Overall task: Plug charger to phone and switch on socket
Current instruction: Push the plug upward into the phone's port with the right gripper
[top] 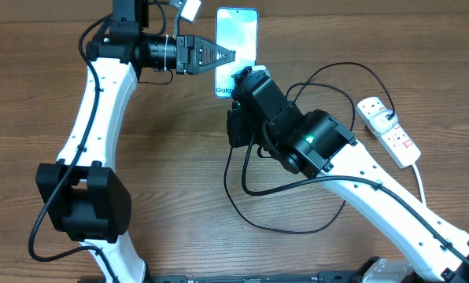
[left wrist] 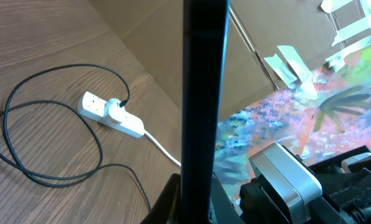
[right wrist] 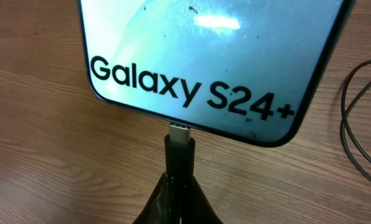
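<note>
The phone (top: pixel 236 31) is held up at 12 o'clock, well above the brown wood-grain table (top: pixel 179 157). It is a slim rectangle with rounded corners, a glossy pale blue screen and a thin black rim. The left gripper (top: pixel 223 56) comes in from 9 o'clock, and its dark tapered fingers are closed on the phone's long side; in the left wrist view the phone shows as a narrow black bar standing between them. The right gripper (right wrist: pixel 178 183) is pressed together on the charger (right wrist: pixel 178 155), on the matte black body of its connector. The short silver metal tip meets the phone's end under the words "Galaxy S24+". Part of the tip is still bare, and how deep it sits I cannot tell. The thin black cable makes loose round loops from the centre toward 4 o'clock. The socket (top: pixel 388 130), a smooth white oblong strip with small red switches and a plug in it, lies at 3 o'clock, well apart from the phone.
</note>
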